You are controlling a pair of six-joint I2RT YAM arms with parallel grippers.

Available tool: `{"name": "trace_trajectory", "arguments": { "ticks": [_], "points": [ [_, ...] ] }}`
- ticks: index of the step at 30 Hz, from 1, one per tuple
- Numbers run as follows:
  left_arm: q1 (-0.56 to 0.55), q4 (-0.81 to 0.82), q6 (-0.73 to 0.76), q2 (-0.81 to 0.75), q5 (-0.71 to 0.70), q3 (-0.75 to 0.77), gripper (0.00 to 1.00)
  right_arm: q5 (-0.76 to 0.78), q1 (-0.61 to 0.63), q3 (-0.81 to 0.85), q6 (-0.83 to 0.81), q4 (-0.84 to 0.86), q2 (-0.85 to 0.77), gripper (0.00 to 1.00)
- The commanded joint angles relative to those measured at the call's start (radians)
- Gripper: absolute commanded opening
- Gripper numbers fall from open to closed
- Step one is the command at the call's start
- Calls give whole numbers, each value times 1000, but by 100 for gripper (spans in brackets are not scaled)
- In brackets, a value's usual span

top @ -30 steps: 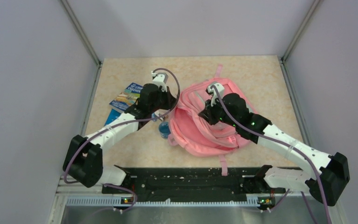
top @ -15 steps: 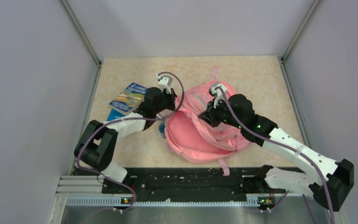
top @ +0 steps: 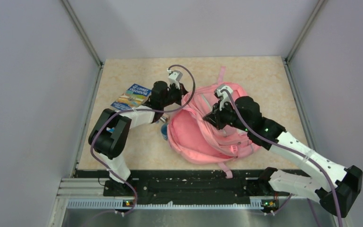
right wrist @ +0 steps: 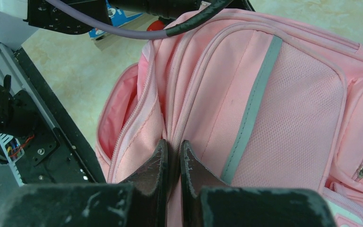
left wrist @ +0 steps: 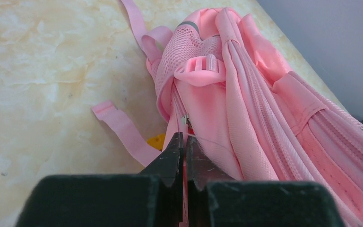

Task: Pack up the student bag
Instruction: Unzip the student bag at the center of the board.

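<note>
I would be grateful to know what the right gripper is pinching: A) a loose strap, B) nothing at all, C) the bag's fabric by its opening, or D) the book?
C: the right gripper is shut on pink fabric of the bag, at the edge of its opening.

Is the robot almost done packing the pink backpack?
Not nearly. Done: the pink backpack lies with its main pocket unzipped. In hand: the left gripper pinches a zipper pull and the right gripper pinches the fabric beside that opening. Left: the book and blue bottle lie on the table outside the bag, waiting to go in.
</note>
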Motion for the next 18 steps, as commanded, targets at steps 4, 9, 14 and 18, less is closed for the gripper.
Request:
{"name": "trace_trajectory", "arguments": {
  "ticks": [4, 9, 14, 18],
  "points": [
    [-6, 154, -4, 8, 26, 1, 0, -99, 8, 20, -6, 147, -77, 0],
    [-9, 262, -61, 67, 33, -1, 0, -119, 8, -21, 41, 211, -104, 0],
    [-18, 322, -86, 129, 20, 12, 0, -109, 9, -35, 55, 222, -112, 0],
    [-33, 307, -65, 150, 8, 29, 0, -84, 9, -38, 53, 227, -113, 0]
  ]
}}
